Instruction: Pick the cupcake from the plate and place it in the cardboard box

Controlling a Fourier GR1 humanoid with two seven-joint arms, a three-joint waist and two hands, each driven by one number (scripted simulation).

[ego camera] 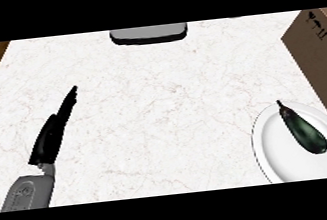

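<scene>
No cupcake shows on my feed. What lies on the round white plate [274,145] at 4 o'clock is a dark, glossy, long tapered vegetable [304,131], aubergine-like, with its thin stem tip pointing toward 11. So the first risk is mine: hunting for a cake that is not there. The left robot hand [53,131] shows at 8 o'clock over the white marbled surface [166,106], fingers straight and pressed together, holding nothing, well apart from the plate. The right robot hand is out of view, so I cannot tell its state. The tall brown cardboard box [324,60] sits at 3 o'clock, just beyond the plate. I judge a reach from that side could clip its wall or shove the plate — and the smooth skin may roll or slip out of a pinch. The flat grey tray with a black rim [149,33] at 12 o'clock is out of the way
</scene>
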